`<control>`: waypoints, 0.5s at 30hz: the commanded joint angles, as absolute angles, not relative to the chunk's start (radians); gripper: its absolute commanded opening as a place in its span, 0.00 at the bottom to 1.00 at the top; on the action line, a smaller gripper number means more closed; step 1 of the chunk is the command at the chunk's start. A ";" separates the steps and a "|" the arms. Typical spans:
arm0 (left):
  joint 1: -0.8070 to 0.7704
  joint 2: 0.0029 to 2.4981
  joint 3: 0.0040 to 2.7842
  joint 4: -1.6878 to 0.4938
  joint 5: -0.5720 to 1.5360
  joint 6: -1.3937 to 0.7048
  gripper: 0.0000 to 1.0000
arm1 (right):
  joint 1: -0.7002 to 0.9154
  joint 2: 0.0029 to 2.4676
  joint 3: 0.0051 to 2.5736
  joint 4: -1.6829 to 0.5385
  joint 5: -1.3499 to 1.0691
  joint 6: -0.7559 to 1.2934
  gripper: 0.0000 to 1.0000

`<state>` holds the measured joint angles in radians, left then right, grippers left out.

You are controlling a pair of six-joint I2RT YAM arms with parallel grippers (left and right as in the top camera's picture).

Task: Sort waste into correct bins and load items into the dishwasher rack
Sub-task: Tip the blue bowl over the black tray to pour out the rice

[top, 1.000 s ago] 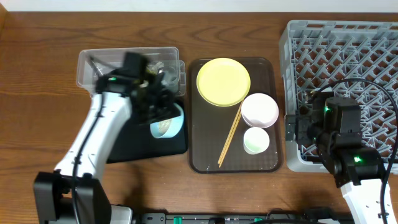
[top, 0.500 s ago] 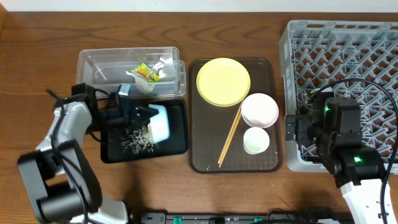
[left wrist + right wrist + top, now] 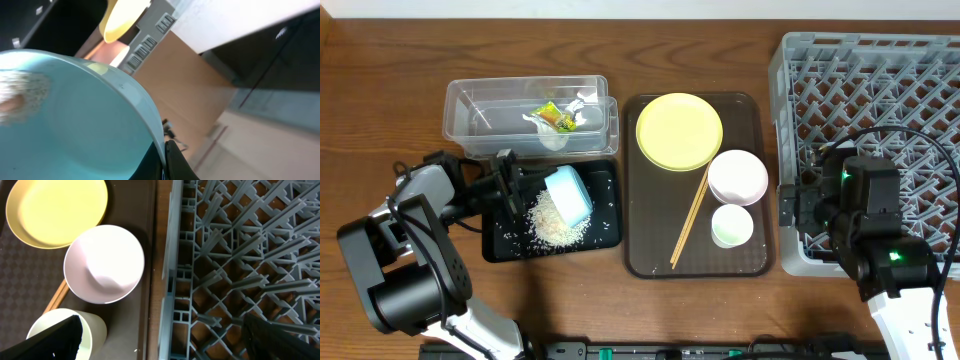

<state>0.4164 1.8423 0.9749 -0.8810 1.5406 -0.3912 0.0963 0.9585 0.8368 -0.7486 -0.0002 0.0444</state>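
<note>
My left gripper (image 3: 525, 186) is shut on the rim of the light blue bowl (image 3: 568, 194), which is tipped on its side over the black tray (image 3: 605, 235). A heap of white rice (image 3: 554, 223) lies on that tray. In the left wrist view the bowl (image 3: 70, 120) fills the lower left of the frame, its rim pinched between the fingers (image 3: 166, 161). The green-and-orange wrapper (image 3: 558, 117) lies in the clear tub (image 3: 480, 100). My right gripper (image 3: 165, 345) is open and empty, straddling the left wall of the grey rack (image 3: 240, 255), which also shows in the overhead view (image 3: 880, 90).
The brown serving tray (image 3: 645, 250) holds the yellow plate (image 3: 679, 130), pink bowl (image 3: 737, 176), white cup (image 3: 731, 225) and chopsticks (image 3: 690, 215). The right wrist view shows the plate (image 3: 56, 211), pink bowl (image 3: 104, 264) and cup (image 3: 95, 330) beside the rack.
My left arm has swung to the left and tipped the blue bowl. The rice has spilled out onto the black tray and the heap has grown. The right arm has not moved.
</note>
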 commanded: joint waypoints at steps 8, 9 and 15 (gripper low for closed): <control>0.421 1.842 0.974 -0.849 1.573 -0.622 0.06 | 0.104 0.956 0.855 -0.752 -0.001 0.051 0.99; 0.421 1.841 0.974 -0.833 1.573 -0.616 0.06 | 0.104 0.956 0.855 -0.752 -0.001 0.051 0.99; 0.421 1.814 0.974 -0.778 1.573 -0.460 0.06 | 0.104 0.956 0.855 -0.752 -0.001 0.051 0.99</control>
<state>0.4164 1.8420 0.9749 -0.7856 1.5463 -0.5415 0.0963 0.9581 0.8368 -0.7486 -0.0002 0.0444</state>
